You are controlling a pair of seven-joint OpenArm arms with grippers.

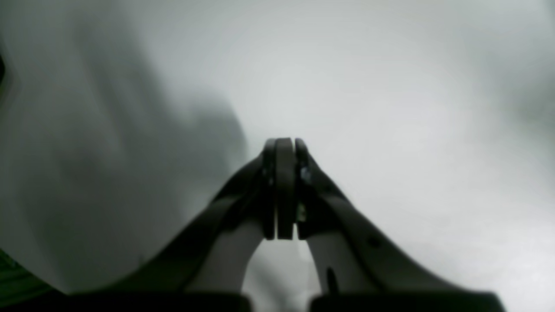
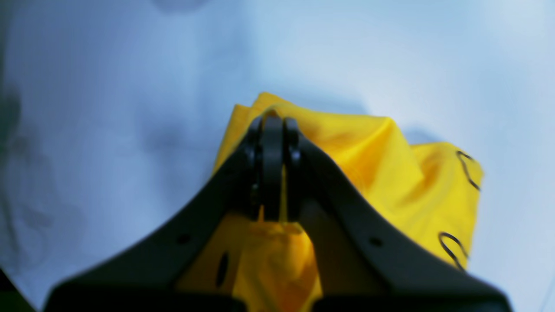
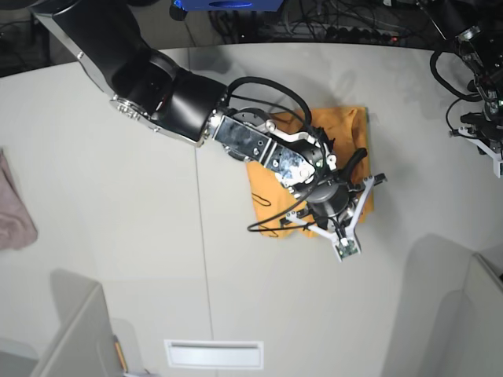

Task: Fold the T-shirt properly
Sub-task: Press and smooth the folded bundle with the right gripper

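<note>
The T-shirt (image 3: pixel 346 141) is lying bunched on the pale worktop (image 3: pixel 118 236), right of centre in the base view, partly covered by the right arm. In the right wrist view, the right gripper (image 2: pixel 274 125) is being seen with its jaws pressed together on a raised fold of the T-shirt (image 2: pixel 368 160); yellow cloth is showing between and under them. Black printed marks (image 2: pixel 466 169) are lying off to one side of the jaws. The left gripper (image 1: pixel 284 145) is being held with jaws fully together, gripping nothing, over what is probably bare worktop, though that view is blurred. A pinkish cloth (image 3: pixel 16 212) is lying at the base view's left edge.
</note>
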